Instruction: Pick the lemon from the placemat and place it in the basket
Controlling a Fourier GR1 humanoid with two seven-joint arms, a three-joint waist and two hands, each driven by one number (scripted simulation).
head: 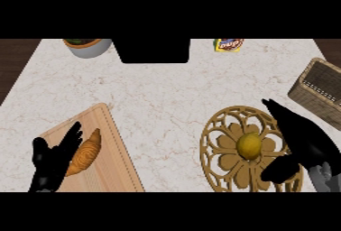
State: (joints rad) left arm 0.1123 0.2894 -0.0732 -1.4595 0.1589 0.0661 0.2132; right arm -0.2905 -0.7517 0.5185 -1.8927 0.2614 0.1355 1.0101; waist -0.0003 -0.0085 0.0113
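Note:
A yellow lemon (249, 145) lies at the middle of a round, tan, cut-out placemat (220, 131) on the counter's right side. My right hand (304, 137) hovers over the placemat's right edge, just right of the lemon, fingers straight and thumb spread toward the fruit without touching it. A woven brown basket (321, 88) stands at the right edge, up and right of the placemat, partly cut off by the view. My left hand (53, 158) rests open at the lower left, over a wooden board.
A wooden cutting board (110, 149) at the lower left carries a croissant (86, 153). At the back stand a grey plant pot (87, 46), a black block (154, 50) and a yellow packet (228, 45). Marble counter (160, 94) lies between board and placemat.

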